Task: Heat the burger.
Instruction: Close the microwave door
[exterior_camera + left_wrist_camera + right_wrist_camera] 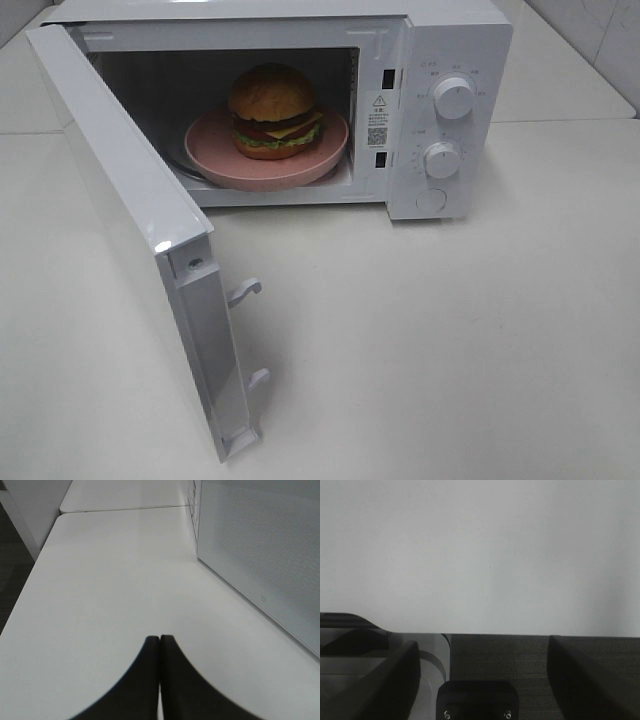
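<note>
The burger point(273, 110), with a golden-brown bun, dark patty, cheese and lettuce, sits on a pink plate point(215, 150) inside the open white microwave point(455, 40). The microwave door point(130, 210) is swung wide toward the front left. Neither arm shows in the exterior high view. In the left wrist view my left gripper point(159, 639) has its two dark fingers pressed together, shut on nothing, over the white table beside the door's outer face point(260, 550). In the right wrist view my right gripper point(482, 647) stands open and empty above the table's edge.
Two white dials point(454, 98) and a round button sit on the microwave's right panel. Two latch hooks point(245, 291) stick out from the door's edge. White table point(450, 340) spreads in front; a dark floor point(500, 660) lies beyond its edge.
</note>
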You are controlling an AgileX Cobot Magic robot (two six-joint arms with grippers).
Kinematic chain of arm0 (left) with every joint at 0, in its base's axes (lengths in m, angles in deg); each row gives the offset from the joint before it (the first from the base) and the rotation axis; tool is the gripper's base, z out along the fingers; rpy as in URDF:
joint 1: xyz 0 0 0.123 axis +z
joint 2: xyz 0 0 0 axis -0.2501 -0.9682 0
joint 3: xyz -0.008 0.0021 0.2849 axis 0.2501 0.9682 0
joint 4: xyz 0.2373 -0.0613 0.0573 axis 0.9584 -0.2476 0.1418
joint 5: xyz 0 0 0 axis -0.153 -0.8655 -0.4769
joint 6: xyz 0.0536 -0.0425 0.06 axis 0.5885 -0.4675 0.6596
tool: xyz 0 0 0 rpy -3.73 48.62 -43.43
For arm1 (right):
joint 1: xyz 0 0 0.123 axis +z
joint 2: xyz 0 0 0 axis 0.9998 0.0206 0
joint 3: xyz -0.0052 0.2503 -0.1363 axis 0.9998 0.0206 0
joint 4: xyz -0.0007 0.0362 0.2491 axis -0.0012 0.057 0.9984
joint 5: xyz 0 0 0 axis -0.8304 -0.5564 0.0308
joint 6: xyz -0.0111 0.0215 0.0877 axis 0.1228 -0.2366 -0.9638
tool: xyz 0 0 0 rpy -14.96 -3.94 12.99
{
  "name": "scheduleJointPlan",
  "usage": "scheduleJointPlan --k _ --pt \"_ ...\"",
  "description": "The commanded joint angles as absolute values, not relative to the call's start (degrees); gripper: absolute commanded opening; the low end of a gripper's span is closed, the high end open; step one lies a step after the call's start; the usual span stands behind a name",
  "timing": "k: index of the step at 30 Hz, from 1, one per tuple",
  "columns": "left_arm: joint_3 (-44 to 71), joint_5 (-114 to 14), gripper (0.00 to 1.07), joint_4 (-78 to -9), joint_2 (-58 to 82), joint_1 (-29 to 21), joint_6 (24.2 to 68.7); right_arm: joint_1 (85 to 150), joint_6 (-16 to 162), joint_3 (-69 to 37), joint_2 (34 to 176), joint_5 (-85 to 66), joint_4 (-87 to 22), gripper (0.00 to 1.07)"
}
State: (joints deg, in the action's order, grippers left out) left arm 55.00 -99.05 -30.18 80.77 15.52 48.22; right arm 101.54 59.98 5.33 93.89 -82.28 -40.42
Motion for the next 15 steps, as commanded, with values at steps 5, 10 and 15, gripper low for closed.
scheduleJointPlan --k 5,10,15 --pt "55.05 -98.88 0.0 -30.41 82.03 15.69 48.17 101.31 59.64 16.22 84.66 -78.38 -40.88 0.67" --pt "55.05 -98.88 0.0 -30.41 82.03 15.69 48.17 101.37 59.87 21.2 78.65 -74.83 -40.82 0.67" --pt "55.05 -98.88 0.0 -30.46 81.92 15.69 48.17 101.48 59.87 22.06 72.92 -70.65 -40.36 0.67"
